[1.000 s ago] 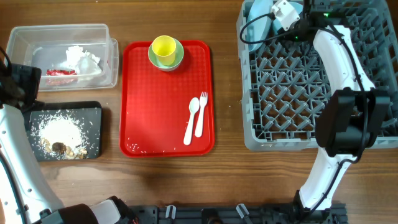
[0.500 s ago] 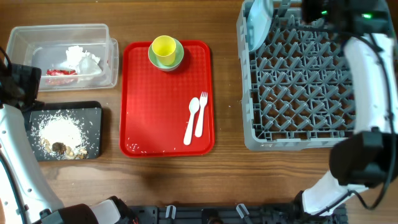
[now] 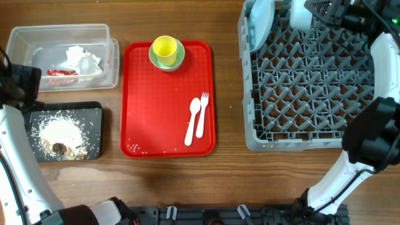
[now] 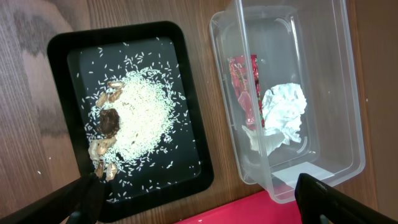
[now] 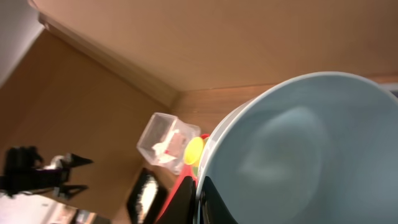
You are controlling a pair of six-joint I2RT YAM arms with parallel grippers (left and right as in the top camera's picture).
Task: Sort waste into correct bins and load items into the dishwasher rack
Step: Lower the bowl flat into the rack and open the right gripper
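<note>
The right gripper (image 5: 200, 198) pinches the rim of the pale blue bowl (image 5: 292, 155) over the far edge of the dishwasher rack (image 3: 306, 81).
The pale blue plate (image 3: 259, 22) stands on edge in the far-left corner, just beside the bowl. The left gripper (image 4: 199, 190) hangs, fingers spread wide, over the black tray (image 4: 62, 50) of food scraps (image 4: 134, 118) and the clear tub (image 4: 348, 124) holding napkin (image 4: 283, 112) and wrapper (image 4: 242, 81).

Bright, even light casts soft shadows, and the close pale blue bowl (image 5: 292, 155) looks slightly blurred.
</note>
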